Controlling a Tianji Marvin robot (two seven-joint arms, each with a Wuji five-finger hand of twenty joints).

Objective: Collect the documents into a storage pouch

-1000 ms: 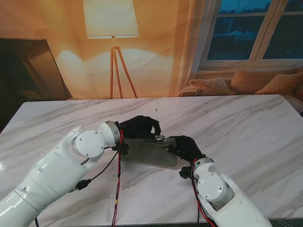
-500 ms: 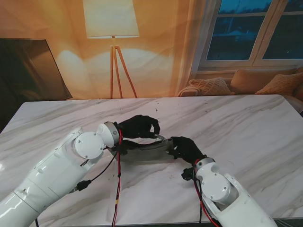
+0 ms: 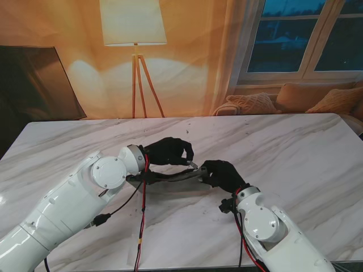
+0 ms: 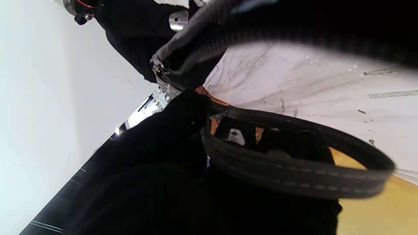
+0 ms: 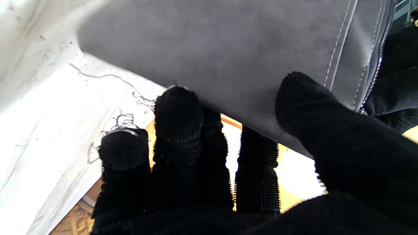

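A dark grey zippered pouch point(image 3: 170, 175) hangs tilted just above the middle of the marble table point(image 3: 295, 153), held between both black-gloved hands. My left hand point(image 3: 167, 152) is shut on the zipper pull at its far upper edge. My right hand point(image 3: 222, 174) is shut on its right end. In the right wrist view the thumb point(image 5: 313, 111) lies on the grey fabric point(image 5: 228, 49) and the other fingers curl under it. The left wrist view is filled by the zipper end point(image 4: 163, 71) and a black strap loop point(image 4: 294, 176). No documents show in any view.
Red and black cables point(image 3: 142, 226) hang from the left forearm over the table's near side. Behind the table stand a floor lamp point(image 3: 135, 34), a dark screen point(image 3: 34, 79) at far left and a sofa with cushions point(image 3: 295, 99) under the window.
The pouch showed more of its flat face a second ago. The right hand has raised its end slightly, so it now hangs tilted and edge-on. The right hand moved slightly farther from me.
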